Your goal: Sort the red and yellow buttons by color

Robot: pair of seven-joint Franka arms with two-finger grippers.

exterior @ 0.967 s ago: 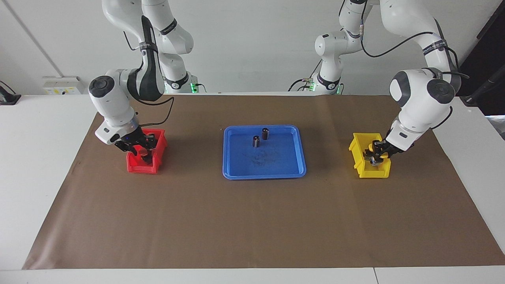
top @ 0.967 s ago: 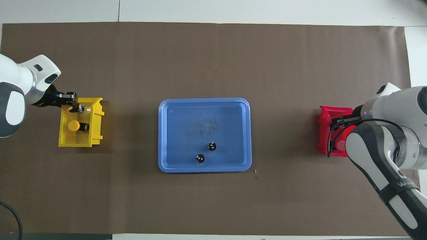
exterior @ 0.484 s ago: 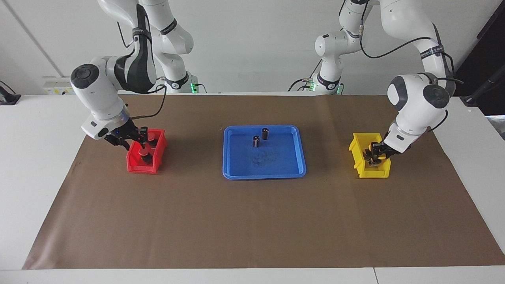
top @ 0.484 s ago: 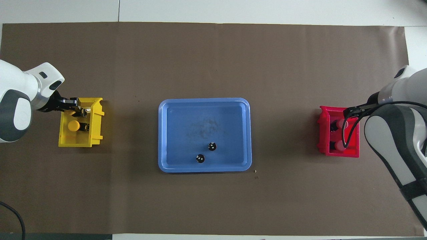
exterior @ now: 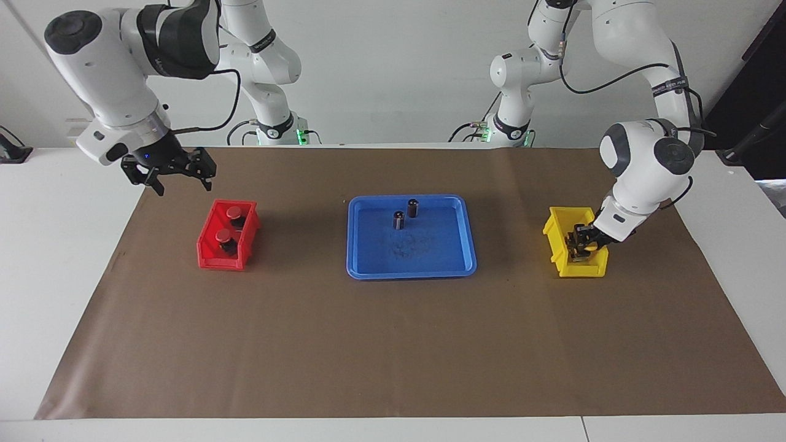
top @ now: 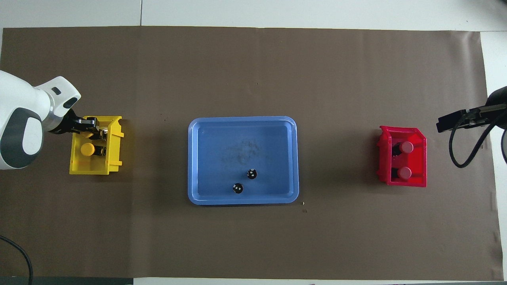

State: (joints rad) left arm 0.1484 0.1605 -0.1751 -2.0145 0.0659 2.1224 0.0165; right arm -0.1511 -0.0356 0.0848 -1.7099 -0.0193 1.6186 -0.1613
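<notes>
Two red buttons (exterior: 233, 213) (exterior: 223, 236) sit in the red bin (exterior: 212, 255), also seen from above as red buttons (top: 406, 147) (top: 404, 172). My right gripper (exterior: 175, 179) hangs open and empty, up in the air over the mat beside that bin, toward the right arm's end of the table. A yellow button (top: 88, 149) lies in the yellow bin (top: 115, 154). My left gripper (exterior: 580, 244) reaches down into this bin, partly open around a second yellow button (top: 85, 134), mostly hidden by the fingers.
A blue tray (exterior: 411, 270) lies mid-table on the brown mat, holding two small dark cylinders (exterior: 412, 207) (exterior: 398, 220) in the part nearer the robots. The two bins stand toward opposite ends of the table.
My right gripper opened, left a red button in the red bin and rose up and away from it. My left gripper stayed in the yellow bin, shifting only slightly.
</notes>
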